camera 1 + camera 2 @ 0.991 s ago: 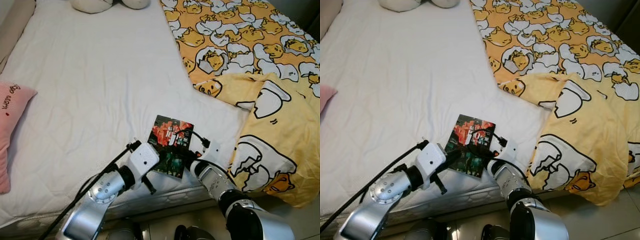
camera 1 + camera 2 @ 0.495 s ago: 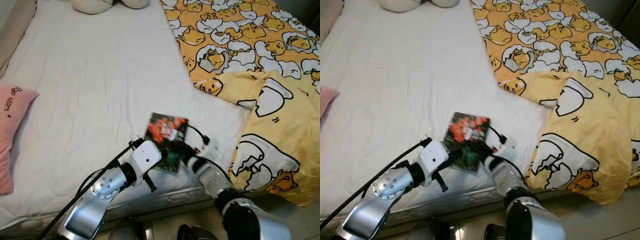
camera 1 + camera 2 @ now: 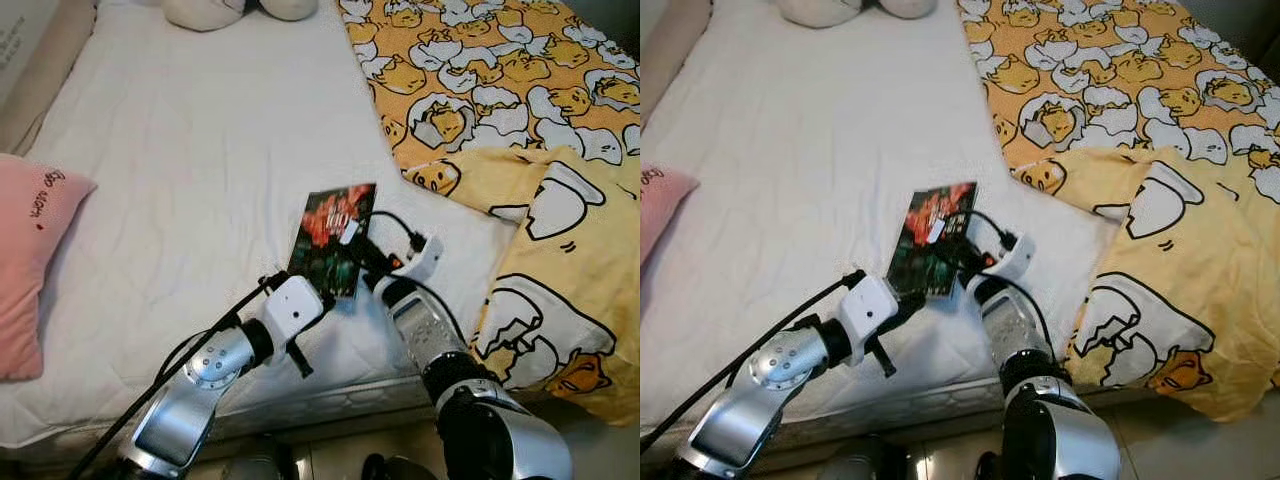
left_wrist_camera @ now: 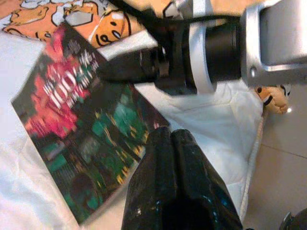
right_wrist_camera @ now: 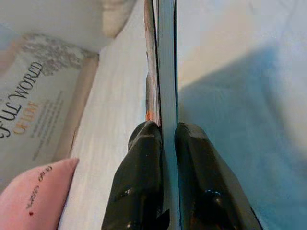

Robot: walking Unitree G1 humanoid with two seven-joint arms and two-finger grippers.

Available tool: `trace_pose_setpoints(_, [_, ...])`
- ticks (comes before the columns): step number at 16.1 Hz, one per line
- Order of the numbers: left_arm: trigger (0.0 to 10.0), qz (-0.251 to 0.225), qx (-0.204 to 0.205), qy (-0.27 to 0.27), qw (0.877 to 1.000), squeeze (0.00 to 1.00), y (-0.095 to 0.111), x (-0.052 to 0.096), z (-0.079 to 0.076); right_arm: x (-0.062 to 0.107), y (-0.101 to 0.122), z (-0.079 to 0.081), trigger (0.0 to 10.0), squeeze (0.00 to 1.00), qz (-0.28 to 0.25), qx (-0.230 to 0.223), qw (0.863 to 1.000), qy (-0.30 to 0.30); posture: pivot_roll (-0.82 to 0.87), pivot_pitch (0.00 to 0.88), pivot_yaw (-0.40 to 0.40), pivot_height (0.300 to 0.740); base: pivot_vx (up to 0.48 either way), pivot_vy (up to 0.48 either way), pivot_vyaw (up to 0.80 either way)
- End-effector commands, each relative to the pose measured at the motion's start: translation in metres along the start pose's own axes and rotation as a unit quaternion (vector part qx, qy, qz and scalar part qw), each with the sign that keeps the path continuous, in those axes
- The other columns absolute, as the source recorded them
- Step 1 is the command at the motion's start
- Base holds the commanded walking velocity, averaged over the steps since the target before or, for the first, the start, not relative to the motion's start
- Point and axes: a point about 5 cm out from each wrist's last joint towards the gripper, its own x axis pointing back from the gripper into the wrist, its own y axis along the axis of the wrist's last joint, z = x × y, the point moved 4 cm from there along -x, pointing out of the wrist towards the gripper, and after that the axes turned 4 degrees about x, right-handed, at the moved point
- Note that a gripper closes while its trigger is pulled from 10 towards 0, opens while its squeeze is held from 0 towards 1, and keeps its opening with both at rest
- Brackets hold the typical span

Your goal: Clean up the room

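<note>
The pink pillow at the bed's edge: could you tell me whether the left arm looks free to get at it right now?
Probably yes. Bare white sheet lies between the left tool and the pink pillow, and that tool is shut on nothing beside the book, which the right tool grips.

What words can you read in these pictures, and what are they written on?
"100": large white figures on the book cover; the smaller print around them is too blurred to read.
"FUL WORLD": cut-off grey lettering on the cushion by the wall.
"OF LOVE": orange line beneath it, faint, so my best reading.
Pink pillow: dark script by a small red heart, too small to read.
Yellow duvet: cartoon pictures, no words.
</note>
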Motion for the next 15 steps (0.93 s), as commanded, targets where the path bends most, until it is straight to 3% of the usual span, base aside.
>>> trace_pose_setpoints(1, [10.0, 0.004, 0.007, 0.004, 1.0, 0.0, -0.003, -0.002, 0.004, -0.012, 0.013, 0.027, 0.0, 0.0, -0.023, 0.034, 0.998, 0.041, 0.19, 0.053, 0.019, 0.74, 0.0, 0.0, 0.0])
trace_pose_setpoints(4, [10.0, 0.025, 0.076, 0.084, 0.993, 0.0, -0.017, -0.007, 0.03, -0.015, 0.025, 0.033, 0.0, 0.0, -0.038, 0.097, 0.994, 0.038, 0.17, 0.038, 0.013, 0.74, 0.0, 0.0, 0.0])
trace_pose_setpoints(5, [10.0, 0.022, 0.142, 0.143, 0.979, 0.0, -0.024, -0.006, 0.051, -0.016, 0.034, 0.036, 0.0, 0.0, -0.048, 0.166, 0.984, 0.038, 0.16, 0.021, 0.006, 0.74, 0.0, 0.0, 0.0])
trace_pose_setpoints(7, [10.0, -0.013, 0.204, 0.217, 0.955, 0.0, -0.021, -0.008, 0.078, -0.014, 0.059, 0.039, 0.0, 0.0, -0.084, 0.245, 0.965, 0.032, 0.13, 0.0, -0.008, 0.74, 0.0, 0.0, 0.0])
trace_pose_setpoints(9, [10.0, -0.052, 0.202, 0.25, 0.946, 0.0, -0.008, -0.014, 0.091, -0.009, 0.078, 0.052, 0.0, 0.0, -0.12, 0.324, 0.937, 0.055, 0.12, 0.0, -0.017, 0.74, 0.0, 0.0, 0.0])
trace_pose_setpoints(11, [10.0, -0.068, 0.205, 0.263, 0.94, 0.0, -0.001, -0.017, 0.095, -0.007, 0.086, 0.055, 0.0, 0.0, -0.131, 0.336, 0.931, 0.059, 0.11, 0.0, -0.023, 0.74, 0.0, 0.0, 0.0])
trace_pose_setpoints(12, [10.0, -0.078, 0.2, 0.269, 0.939, 0.0, 0.003, -0.019, 0.097, -0.003, 0.09, 0.053, 0.0, 0.0, -0.14, 0.349, 0.925, 0.051, 0.1, 0.0, -0.034, 0.74, 0.0, 0.0, 0.0])
trace_pose_setpoints(13, [10.0, -0.094, 0.205, 0.279, 0.933, 0.0, 0.008, -0.022, 0.099, 0.006, 0.098, 0.045, 0.0, 0.0, -0.156, 0.388, 0.908, 0.019, 0.1, 0.0, -0.042, 0.74, 0.0, 0.0, 0.0])
trace_pose_setpoints(14, [10.0, -0.105, 0.206, 0.302, 0.925, 0.0, 0.009, -0.018, 0.103, 0.026, 0.098, 0.031, 0.0, 0.0, -0.167, 0.441, 0.882, -0.018, 0.09, 0.0, -0.047, 0.74, -0.304, 0.251, 0.0])
trace_pose_setpoints(15, [10.0, -0.107, 0.206, 0.309, 0.922, 0.0, 0.009, -0.017, 0.104, 0.031, 0.097, 0.027, 0.0, 0.0, -0.168, 0.454, 0.874, -0.028, 0.09, 0.0, -0.048, 0.74, -0.304, 0.251, 0.0])
